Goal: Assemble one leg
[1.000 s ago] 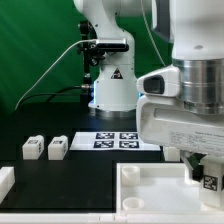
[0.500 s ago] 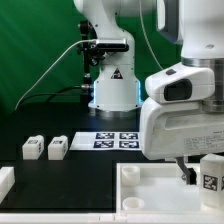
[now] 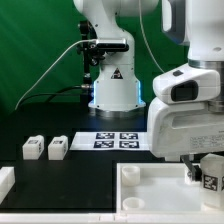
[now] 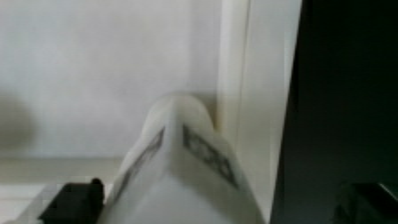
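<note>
The leg (image 3: 211, 171) stands at the lower right of the exterior view, tag facing the camera, on the right-hand part of the white panel (image 3: 150, 178). The gripper (image 4: 215, 203) is open around it: in the wrist view the leg runs down between the two dark fingers, with the panel's raised rim (image 4: 238, 70) close behind it and the black desk (image 4: 347, 90) beyond. The step in hand looks like regripping the leg between turns at its seat near the panel's corner (no hole or socket shows in either view). The next move probably calls for closing on the standing leg, then turning it further in. Two other legs (image 3: 44, 148) sit at centre left, close together, beside the marker board (image 3: 112, 140).
</note>
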Controlling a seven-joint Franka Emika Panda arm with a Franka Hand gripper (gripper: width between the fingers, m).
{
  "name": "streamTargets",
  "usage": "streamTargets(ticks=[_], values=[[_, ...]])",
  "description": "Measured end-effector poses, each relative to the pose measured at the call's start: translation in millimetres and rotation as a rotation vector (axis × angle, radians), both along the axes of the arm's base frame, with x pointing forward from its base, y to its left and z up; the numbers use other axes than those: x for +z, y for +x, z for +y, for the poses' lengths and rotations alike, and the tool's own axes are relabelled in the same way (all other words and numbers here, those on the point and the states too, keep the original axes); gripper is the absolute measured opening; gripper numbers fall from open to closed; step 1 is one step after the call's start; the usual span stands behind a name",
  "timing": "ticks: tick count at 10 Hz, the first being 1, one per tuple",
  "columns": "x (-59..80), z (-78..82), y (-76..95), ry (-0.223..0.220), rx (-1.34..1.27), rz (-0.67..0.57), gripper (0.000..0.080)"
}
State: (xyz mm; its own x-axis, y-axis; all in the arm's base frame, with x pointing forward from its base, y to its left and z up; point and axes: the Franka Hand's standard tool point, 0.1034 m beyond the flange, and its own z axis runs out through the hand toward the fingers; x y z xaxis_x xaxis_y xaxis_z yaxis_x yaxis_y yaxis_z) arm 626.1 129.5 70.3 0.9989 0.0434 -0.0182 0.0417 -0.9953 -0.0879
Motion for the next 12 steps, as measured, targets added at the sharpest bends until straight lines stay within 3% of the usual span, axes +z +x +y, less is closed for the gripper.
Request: streamTargets(ticks=[4,5,6,7,12], values=[[-1.1,-1.3,-2.8,-0.001,-0.001,0.005,0.0637],[-1.1,-4.5,-2.3,-0.005,-0.004,0.004,0.0476],[-1.9,-9.6,-1.7,-0.012,-0.007,0.004,0.0476],[-2.0,-10.0,-1.6,-0.012,-0.008,0.005,0.0406],[-2.3,-13.7,3.3,-0.011,-0.169,0.013,0.0403]])
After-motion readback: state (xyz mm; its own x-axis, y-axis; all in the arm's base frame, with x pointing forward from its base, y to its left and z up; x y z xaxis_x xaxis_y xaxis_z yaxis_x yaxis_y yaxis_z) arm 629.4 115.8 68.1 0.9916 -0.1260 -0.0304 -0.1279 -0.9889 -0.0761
